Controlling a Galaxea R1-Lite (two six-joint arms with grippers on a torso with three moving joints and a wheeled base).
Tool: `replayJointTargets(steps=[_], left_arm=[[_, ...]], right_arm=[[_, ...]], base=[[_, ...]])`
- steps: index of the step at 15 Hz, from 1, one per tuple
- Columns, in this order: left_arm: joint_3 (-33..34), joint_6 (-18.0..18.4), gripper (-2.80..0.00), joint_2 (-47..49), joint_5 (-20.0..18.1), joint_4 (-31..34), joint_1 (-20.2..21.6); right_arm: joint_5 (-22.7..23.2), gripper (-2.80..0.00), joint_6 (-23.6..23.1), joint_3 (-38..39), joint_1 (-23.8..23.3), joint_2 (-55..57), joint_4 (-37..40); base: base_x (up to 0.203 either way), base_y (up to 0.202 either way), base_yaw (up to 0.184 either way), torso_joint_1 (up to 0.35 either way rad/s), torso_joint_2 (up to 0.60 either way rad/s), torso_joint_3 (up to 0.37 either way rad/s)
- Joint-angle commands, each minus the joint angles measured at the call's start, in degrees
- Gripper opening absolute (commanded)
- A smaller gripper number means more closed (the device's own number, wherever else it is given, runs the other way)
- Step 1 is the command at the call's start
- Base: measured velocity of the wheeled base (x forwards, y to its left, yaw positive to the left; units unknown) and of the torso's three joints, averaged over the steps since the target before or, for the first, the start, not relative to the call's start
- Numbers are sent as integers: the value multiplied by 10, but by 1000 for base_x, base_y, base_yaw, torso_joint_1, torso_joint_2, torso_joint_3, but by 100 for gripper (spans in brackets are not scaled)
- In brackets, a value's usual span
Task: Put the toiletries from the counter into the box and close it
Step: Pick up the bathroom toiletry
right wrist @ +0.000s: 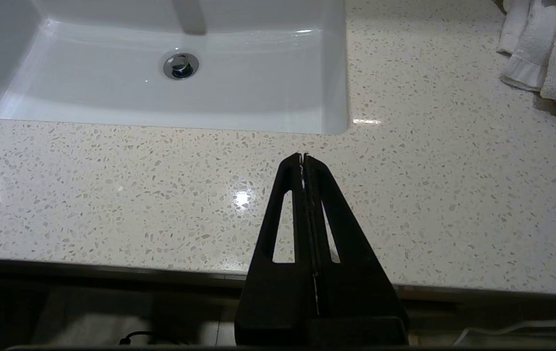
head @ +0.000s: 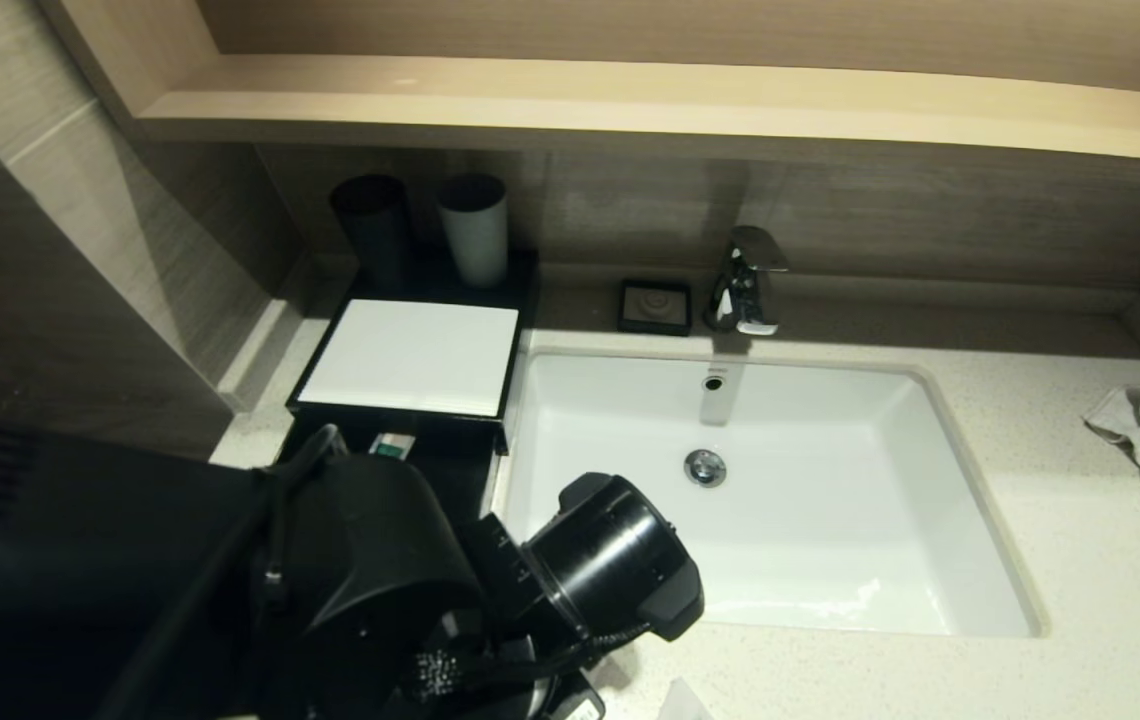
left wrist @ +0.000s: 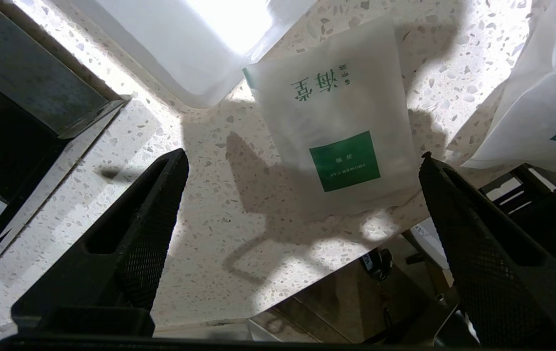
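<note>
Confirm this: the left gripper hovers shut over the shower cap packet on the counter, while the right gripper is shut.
Not quite. The left wrist view shows the left gripper open, fingers spread either side of the shower cap packet. The right gripper is indeed shut.

The white sachet point(left wrist: 337, 117) lying on the speckled counter point(left wrist: 209, 234) carries a green square label with the small white words "SHOWER CAP" under two tiny characters too small to read. Above the label, larger green Chinese characters are printed on the sachet itself (they appear upside down in the left wrist view, and I cannot read them with certainty). No other text in the pictures is legible.
</note>
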Motion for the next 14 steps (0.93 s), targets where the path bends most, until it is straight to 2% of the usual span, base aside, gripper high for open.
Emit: replayJointTargets(steps=[1,3,14], left_arm=[[-1,-11,0,7,2,1,0],[-4,-27,0,15,2,3,-1],[2,-44,0,19,0,4,-1]], right_arm=[[0,-280,0,0,-1,0,0],[0,-280,0,0,0,0,0],[0,-280,0,0,0,0,0]], base=[[0,0,0,0,0,0],[0,0,0,0,0,0],[0,0,0,0,0,0]])
